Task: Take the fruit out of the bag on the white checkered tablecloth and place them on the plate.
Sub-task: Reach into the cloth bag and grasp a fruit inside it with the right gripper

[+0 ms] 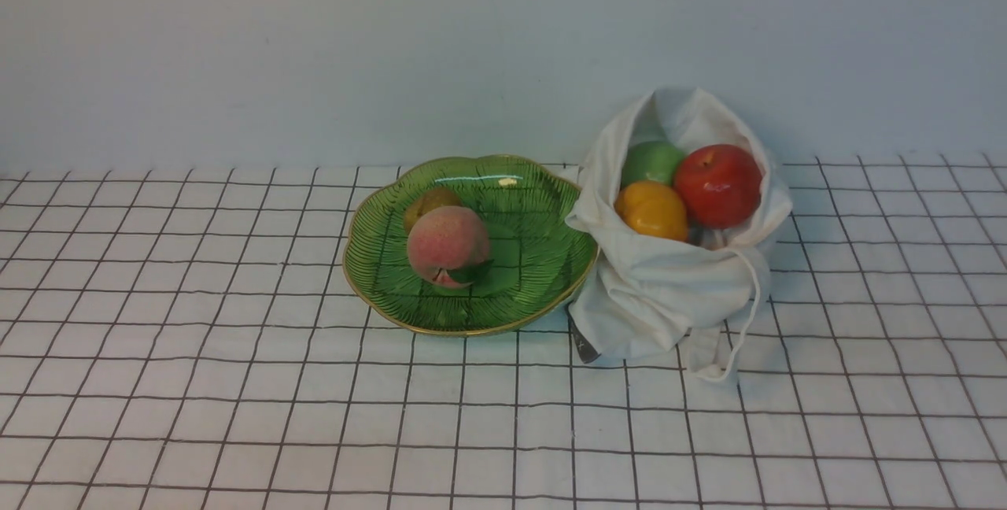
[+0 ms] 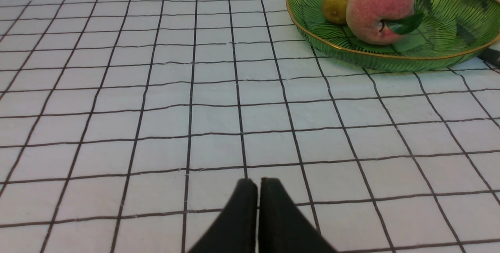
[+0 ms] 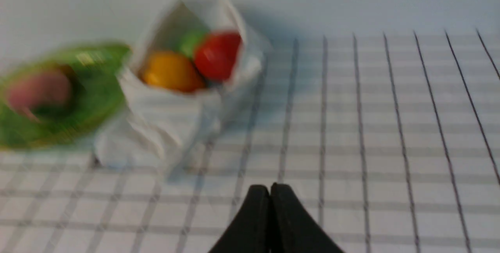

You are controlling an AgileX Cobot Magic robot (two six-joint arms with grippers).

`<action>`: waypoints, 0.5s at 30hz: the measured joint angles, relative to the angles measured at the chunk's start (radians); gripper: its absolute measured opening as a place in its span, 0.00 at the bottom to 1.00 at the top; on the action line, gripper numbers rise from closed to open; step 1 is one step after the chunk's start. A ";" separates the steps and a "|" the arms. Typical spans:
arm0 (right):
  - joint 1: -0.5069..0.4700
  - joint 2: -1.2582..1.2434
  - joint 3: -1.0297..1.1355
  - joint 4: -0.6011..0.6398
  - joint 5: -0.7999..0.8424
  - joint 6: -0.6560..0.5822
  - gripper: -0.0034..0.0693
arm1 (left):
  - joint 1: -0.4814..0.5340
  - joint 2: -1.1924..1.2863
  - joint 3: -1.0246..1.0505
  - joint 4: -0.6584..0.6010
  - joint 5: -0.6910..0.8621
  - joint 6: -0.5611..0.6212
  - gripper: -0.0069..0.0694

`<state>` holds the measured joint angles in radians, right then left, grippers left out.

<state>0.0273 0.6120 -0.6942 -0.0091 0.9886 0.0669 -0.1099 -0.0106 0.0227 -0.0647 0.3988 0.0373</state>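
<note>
Fruit [image 1: 718, 185] in bag [image 1: 661, 297] against plate [image 1: 543, 258] with peach [image 1: 447, 245] and pear [image 1: 429, 201]; left tool [image 2: 258, 184], right tool [image 3: 270, 190] clenched empty

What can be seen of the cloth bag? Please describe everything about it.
The bag is soft, off-white, wrinkled cloth. It sits upright on the checkered tablecloth, its mouth open and folded outward. Inside, a red apple, an orange-yellow fruit and a green fruit show. A thin white cord hangs in a loop at its front right. Its left side touches the green plate.
</note>
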 joint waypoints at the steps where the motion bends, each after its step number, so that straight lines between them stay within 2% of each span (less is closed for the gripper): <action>1: 0.000 0.056 -0.017 -0.007 0.031 0.009 0.03 | 0.000 0.000 0.000 0.000 0.000 0.000 0.08; 3: 0.000 0.147 -0.045 0.020 0.053 0.014 0.03 | 0.000 0.000 0.000 0.000 0.000 0.000 0.08; 6: 0.000 0.278 -0.082 0.128 0.029 -0.041 0.04 | 0.000 0.000 0.000 0.000 0.000 0.000 0.08; 9: 0.006 0.404 -0.111 0.298 -0.038 -0.194 0.08 | 0.000 0.000 0.000 0.000 0.000 0.000 0.08; 10: 0.027 0.466 -0.128 0.372 -0.085 -0.281 0.11 | 0.000 0.000 0.000 0.000 0.000 0.000 0.08; 12: 0.042 0.512 -0.142 0.409 -0.108 -0.326 0.14 | 0.000 0.000 0.000 0.000 0.000 0.000 0.08; 13: 0.079 0.584 -0.173 0.477 -0.149 -0.420 0.19 | 0.000 0.000 0.000 0.000 0.000 0.000 0.08; 14: 0.090 0.603 -0.182 0.482 -0.157 -0.430 0.21 | 0.000 0.000 0.000 0.000 0.000 0.000 0.08; 15: 0.126 0.668 -0.223 0.504 -0.178 -0.500 0.27 | 0.000 0.000 0.000 0.000 0.000 0.000 0.08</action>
<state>0.1532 1.2798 -0.9176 0.4952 0.8104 -0.4327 -0.1099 -0.0106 0.0227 -0.0647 0.3988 0.0373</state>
